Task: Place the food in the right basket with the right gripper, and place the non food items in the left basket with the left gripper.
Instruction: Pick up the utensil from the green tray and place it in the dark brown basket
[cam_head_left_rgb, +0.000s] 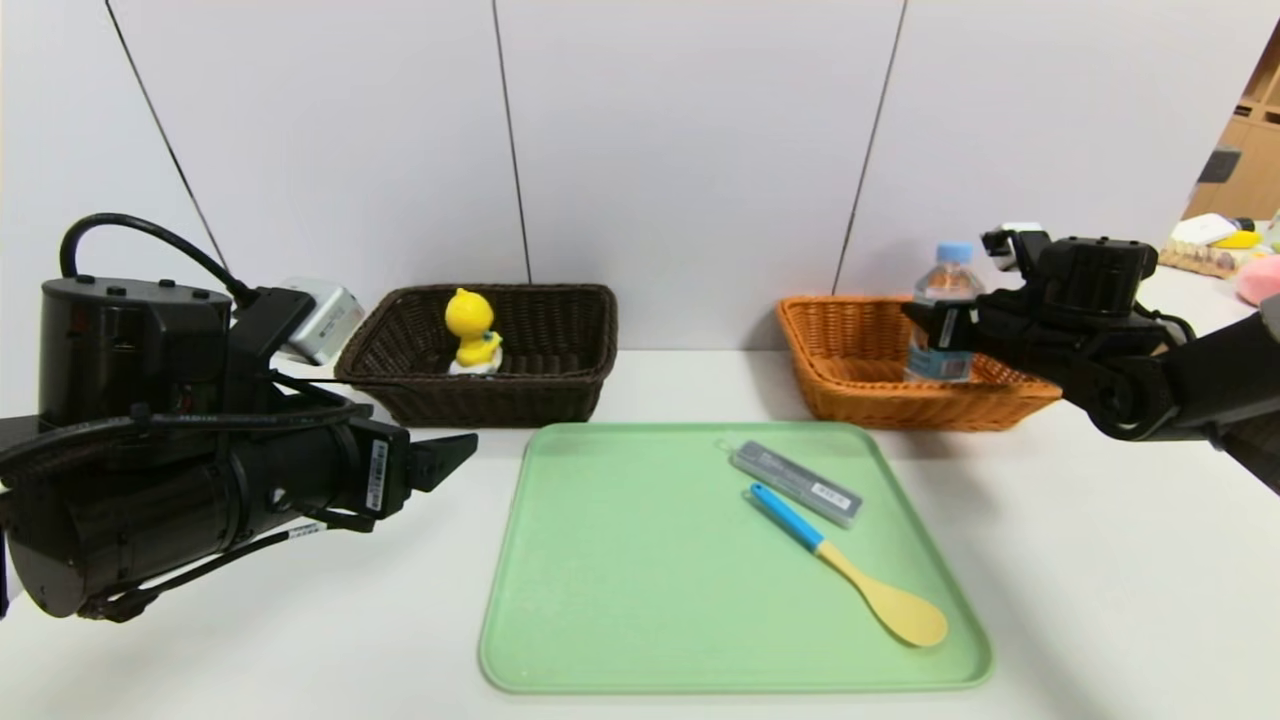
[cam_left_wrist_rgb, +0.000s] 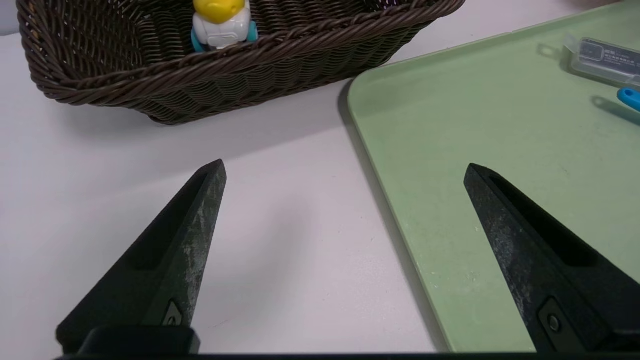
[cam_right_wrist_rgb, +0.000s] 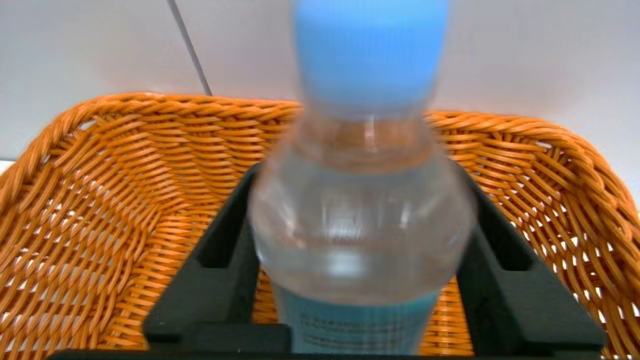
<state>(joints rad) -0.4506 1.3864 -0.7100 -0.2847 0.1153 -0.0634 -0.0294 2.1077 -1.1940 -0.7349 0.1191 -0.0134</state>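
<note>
Head view: right gripper (cam_head_left_rgb: 945, 335) releases a water bottle (cam_head_left_rgb: 944, 300) in the orange basket (cam_head_left_rgb: 850, 380); a duck toy (cam_head_left_rgb: 472, 332) sits in the brown basket (cam_head_left_rgb: 560, 390); left gripper (cam_head_left_rgb: 445, 460) hangs released.

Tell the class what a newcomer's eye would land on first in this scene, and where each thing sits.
The right claw releases an upright water bottle in the orange basket on the right. A yellow duck toy stands in the dark basket on the left. On the green tray between them lie a spoon and a grey case.
</note>
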